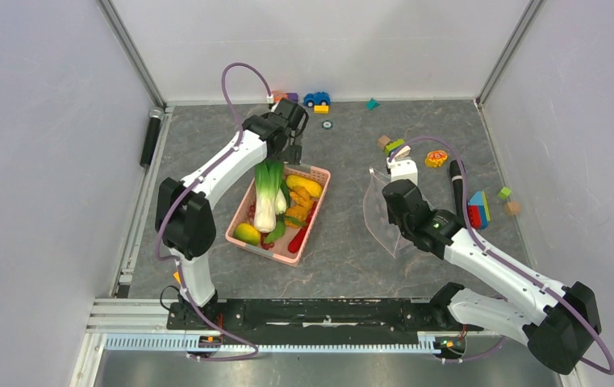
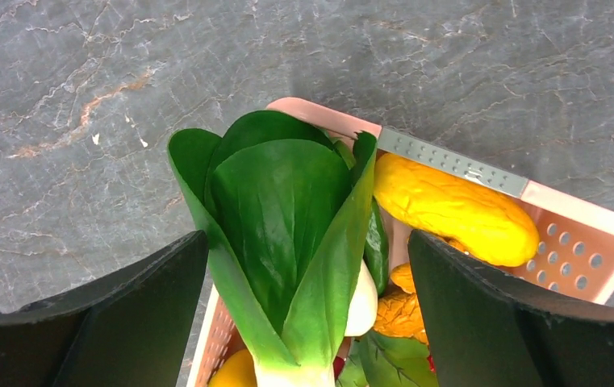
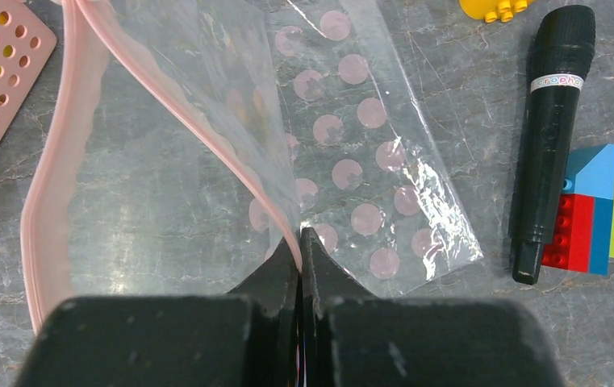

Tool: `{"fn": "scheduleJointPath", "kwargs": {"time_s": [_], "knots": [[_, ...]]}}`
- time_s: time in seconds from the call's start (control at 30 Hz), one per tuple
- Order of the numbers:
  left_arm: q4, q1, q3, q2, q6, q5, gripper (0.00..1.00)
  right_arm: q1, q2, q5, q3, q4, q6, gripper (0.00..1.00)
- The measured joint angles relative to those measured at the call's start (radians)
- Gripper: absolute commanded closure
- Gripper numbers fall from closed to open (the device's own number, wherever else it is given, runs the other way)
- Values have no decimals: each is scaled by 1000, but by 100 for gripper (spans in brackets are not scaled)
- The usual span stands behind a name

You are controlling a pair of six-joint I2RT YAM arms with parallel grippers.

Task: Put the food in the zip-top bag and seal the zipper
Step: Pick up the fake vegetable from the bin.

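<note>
Left gripper (image 2: 307,242), spread wide, hangs over the green toy bok choy (image 2: 279,201) with white stalks in the pink plastic basket (image 2: 586,234). It looks light and smooth (maybe slippery); grab the stalk. Right gripper (image 3: 299,238) pinches the rim of the clear dotted plastic bag (image 3: 368,161).

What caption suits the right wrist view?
Right gripper pinching the dotted bag at its pink-edged open mouth, black microphone lying alongside.

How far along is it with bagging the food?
Done: the right gripper pinches an edge of the zip-top bag, mouth open. In hand: the open left gripper hangs over the bok choy. Left: all the food sits in the pink basket; the zipper is unsealed.
</note>
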Motion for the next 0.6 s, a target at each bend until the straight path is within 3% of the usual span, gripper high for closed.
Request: {"fn": "scheduleJointPath", "kwargs": {"time_s": [0.4, 0.6], "knots": [[0, 14, 9, 70, -9, -49, 1, 0, 0, 11, 0, -6, 0, 100], [0, 18, 9, 70, -27, -71, 5, 0, 0, 11, 0, -6, -1, 100]]}}
